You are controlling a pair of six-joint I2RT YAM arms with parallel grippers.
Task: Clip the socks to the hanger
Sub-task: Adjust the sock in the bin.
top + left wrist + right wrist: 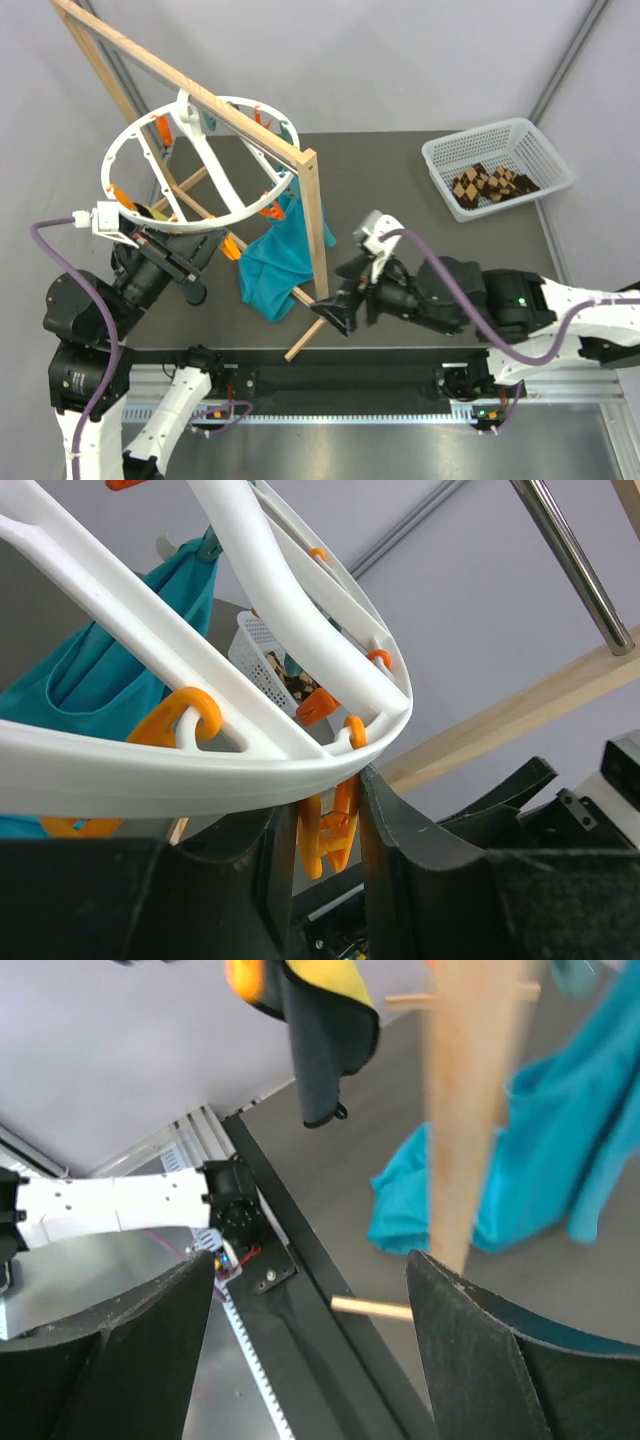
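Note:
The hanger [210, 165], a white ring with orange clips, hangs from the wooden frame at the left. My left gripper [208, 243] is at its near rim. In the left wrist view the fingers [400, 850] close on an orange clip [330, 832] hanging under the rim [150, 770]. The socks [490, 183], in brown argyle, lie in the white mesh basket [472, 135] at the far right. My right gripper [335, 310] is wide open and empty by the foot of the frame's post, far from the socks. In the right wrist view nothing lies between its fingers [310, 1260].
A wooden frame post [312, 220] stands mid-table, close in front of my right gripper [470, 1110]. A teal cloth [275, 265] hangs from the hanger and drapes onto the table. A yellow-and-black cloth [320, 1030] hangs above. The table's near edge rail runs below both arms.

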